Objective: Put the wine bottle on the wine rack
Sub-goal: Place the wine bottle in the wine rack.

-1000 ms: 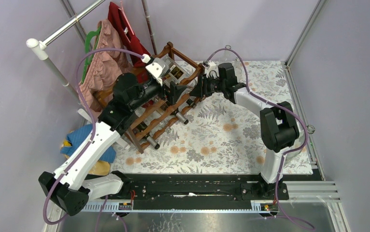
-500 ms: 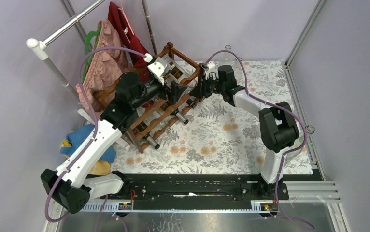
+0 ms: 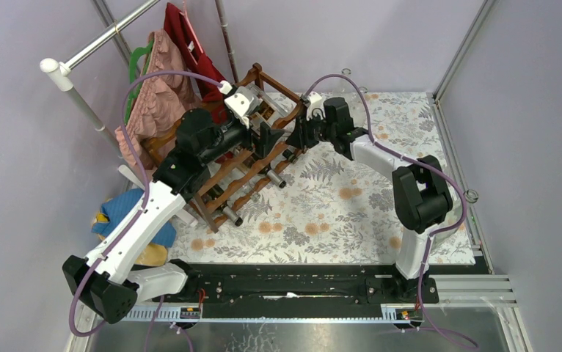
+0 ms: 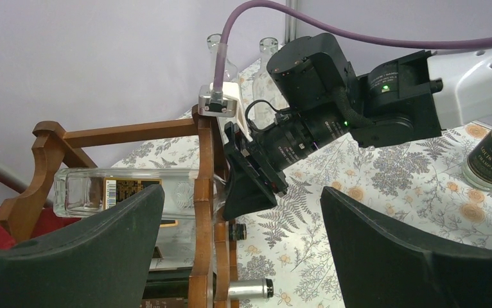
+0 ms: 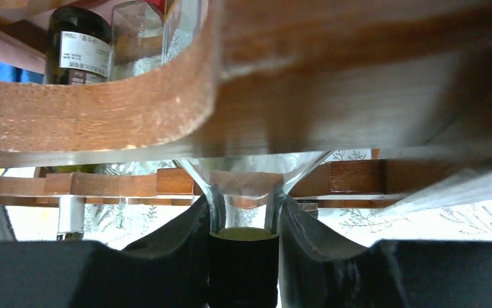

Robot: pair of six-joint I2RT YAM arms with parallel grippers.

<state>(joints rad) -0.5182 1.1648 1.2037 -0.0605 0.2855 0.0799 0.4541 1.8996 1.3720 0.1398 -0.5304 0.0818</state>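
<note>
The left gripper (image 4: 241, 192) hangs with its jaws spread wide, holding nothing, close beside the wine rack (image 4: 203, 160). Just past it, the right gripper (image 5: 242, 215) is clamped on the neck of the clear wine bottle (image 4: 128, 192), which lies on its side across the rack's top tier.
</note>
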